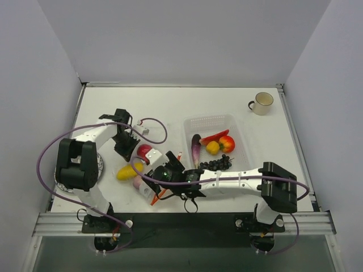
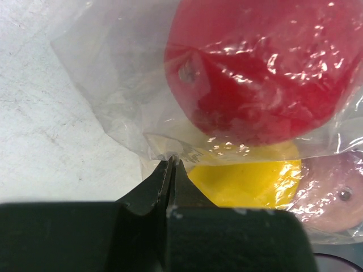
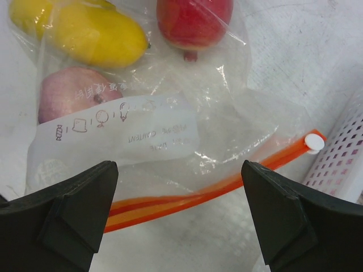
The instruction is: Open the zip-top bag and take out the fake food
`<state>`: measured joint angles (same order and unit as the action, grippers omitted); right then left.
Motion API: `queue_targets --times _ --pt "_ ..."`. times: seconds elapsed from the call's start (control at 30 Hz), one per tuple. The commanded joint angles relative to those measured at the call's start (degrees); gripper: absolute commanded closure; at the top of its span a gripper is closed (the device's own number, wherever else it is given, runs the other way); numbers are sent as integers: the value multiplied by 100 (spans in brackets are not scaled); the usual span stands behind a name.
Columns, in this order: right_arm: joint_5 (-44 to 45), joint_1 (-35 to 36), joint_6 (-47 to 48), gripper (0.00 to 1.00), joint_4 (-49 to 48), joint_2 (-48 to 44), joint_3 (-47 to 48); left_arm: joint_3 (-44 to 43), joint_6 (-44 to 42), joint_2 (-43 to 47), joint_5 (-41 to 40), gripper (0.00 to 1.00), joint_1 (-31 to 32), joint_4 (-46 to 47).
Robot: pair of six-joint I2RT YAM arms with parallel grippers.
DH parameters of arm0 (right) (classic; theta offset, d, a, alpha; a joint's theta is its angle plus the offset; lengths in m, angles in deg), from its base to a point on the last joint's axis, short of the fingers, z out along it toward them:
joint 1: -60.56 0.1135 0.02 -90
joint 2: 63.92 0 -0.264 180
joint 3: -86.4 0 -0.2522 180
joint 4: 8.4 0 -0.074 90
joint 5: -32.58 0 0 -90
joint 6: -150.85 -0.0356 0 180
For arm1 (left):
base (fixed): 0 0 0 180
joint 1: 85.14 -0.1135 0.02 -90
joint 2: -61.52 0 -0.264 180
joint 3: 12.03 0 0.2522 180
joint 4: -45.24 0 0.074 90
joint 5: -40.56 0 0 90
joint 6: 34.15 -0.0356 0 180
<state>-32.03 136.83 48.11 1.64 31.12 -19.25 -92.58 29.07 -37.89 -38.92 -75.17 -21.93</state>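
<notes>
The clear crinkly zip-top bag (image 3: 164, 133) lies flat on the white table (image 1: 170, 107), in the lower left-centre of the top view. Its orange-red zip strip (image 3: 187, 195) runs along the bottom of the right wrist view, with a small white slider (image 3: 313, 142) at its right end. The strip parts into two bands toward its left end, so the mouth looks partly open.

Three pieces of glossy fake food are inside: a yellow fruit (image 3: 96, 34), a red fruit (image 3: 193, 20) and a pinkish-purple piece (image 3: 74, 93).

The left gripper (image 2: 172, 170) has its fingers pressed together on a fold of the film at the end away from the zip, probably to anchor the bag. The right gripper (image 3: 177, 187) hangs over the zip end with its fingers spread wide and nothing between them, apparently lining up for the mouth or the slider.

Just right of the bag stands a white mesh plastic basket (image 1: 238, 127) holding other toy produce, and a cream mug (image 1: 262, 102) sits at the upper right.

In the top view the right arm covers much of the bag. The pink piece is half hidden behind the bag's white label, and how much film the left fingers hold cannot be told.
</notes>
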Motion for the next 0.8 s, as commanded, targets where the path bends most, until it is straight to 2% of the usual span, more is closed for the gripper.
queue_targets --times 0.0,0.07,0.2,0.53,0.77 --pt "37 142 -63 7 -400 -881 -504 95 -90 107 -147 100 13 243" --pt "-42 195 -115 13 -620 -1277 -942 87 -81 -33 -182 100 4 322" --pt "-157 239 -124 20 -805 -1524 -1305 34 6 -271 -270 100 65 454" --pt "-183 169 60 22 -989 -602 -831 -107 226 -438 -472 100 522 498" --pt "-657 -51 -54 24 -1244 -162 -628 -10 244 -429 -569 100 575 515"
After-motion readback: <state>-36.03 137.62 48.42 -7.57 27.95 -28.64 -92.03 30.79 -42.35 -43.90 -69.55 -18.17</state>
